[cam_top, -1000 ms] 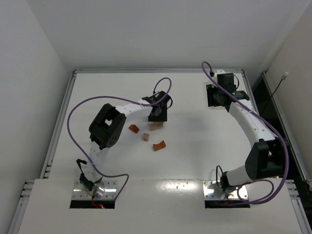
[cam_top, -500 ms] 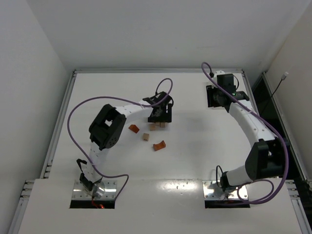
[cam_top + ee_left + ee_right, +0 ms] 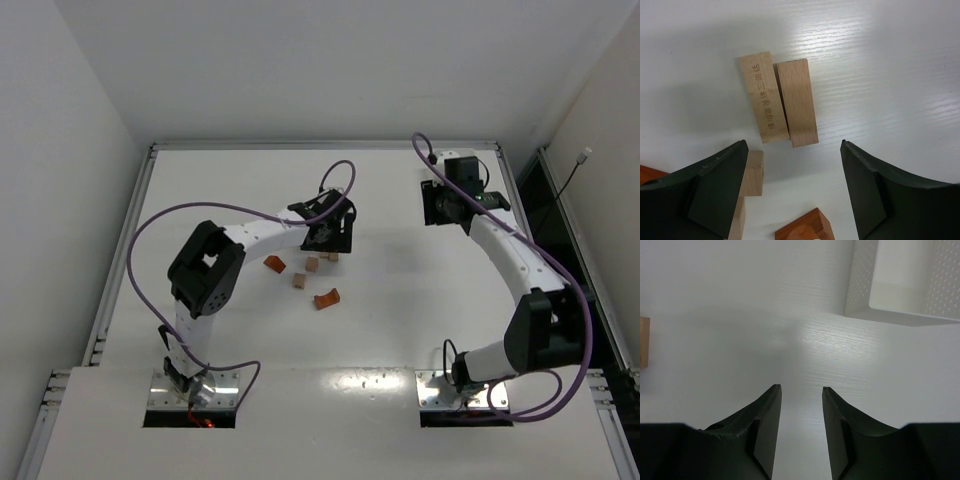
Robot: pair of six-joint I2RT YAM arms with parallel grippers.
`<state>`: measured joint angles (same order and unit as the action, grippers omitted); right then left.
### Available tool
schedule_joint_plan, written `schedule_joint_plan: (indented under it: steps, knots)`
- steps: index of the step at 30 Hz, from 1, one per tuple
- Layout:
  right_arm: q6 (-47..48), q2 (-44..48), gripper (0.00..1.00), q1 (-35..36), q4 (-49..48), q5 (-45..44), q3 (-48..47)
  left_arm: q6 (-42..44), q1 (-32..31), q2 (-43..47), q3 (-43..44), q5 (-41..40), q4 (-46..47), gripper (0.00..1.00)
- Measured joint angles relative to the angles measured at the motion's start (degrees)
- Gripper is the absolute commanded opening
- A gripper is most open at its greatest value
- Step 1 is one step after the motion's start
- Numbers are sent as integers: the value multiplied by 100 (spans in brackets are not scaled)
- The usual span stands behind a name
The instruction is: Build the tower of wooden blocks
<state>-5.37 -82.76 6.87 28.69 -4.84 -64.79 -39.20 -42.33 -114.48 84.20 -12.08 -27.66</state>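
Note:
Two tan wood blocks, short bars (image 3: 796, 102), lie flat side by side on the white table; the left one (image 3: 763, 97) bears engraved writing. My left gripper (image 3: 793, 145) hangs open just above their near ends and holds nothing. It is at centre table in the top view (image 3: 330, 238). A tan cube (image 3: 752, 172) sits by its left finger, and a reddish-orange block (image 3: 805, 227) lies below. Further blocks lie singly: a reddish piece (image 3: 274, 264), tan cubes (image 3: 299, 281) and an arch (image 3: 326, 298). No tower shows. My right gripper (image 3: 800, 387) is open and empty.
A white perforated box (image 3: 905, 280) lies ahead and right of the right gripper, which hovers at the far right of the table (image 3: 442, 203). A tan block's edge (image 3: 644, 342) shows at that view's left border. A raised rim (image 3: 320, 146) bounds the table.
The left jaws have opened and let go of a tan bar, which now lies beside the other. The left arm's elbow has swung left. The right arm has barely moved.

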Motion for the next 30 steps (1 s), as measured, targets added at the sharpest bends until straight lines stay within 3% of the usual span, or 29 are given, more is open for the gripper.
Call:
schedule_joint_plan:
  steps: [23,30]
  knots:
    - [0,485,35,-4,15,63,221,131,2,-632,494,-236,-55,72]
    - [0,487,35,-4,15,63,234,201,66,-850,675,-234,-52,68]
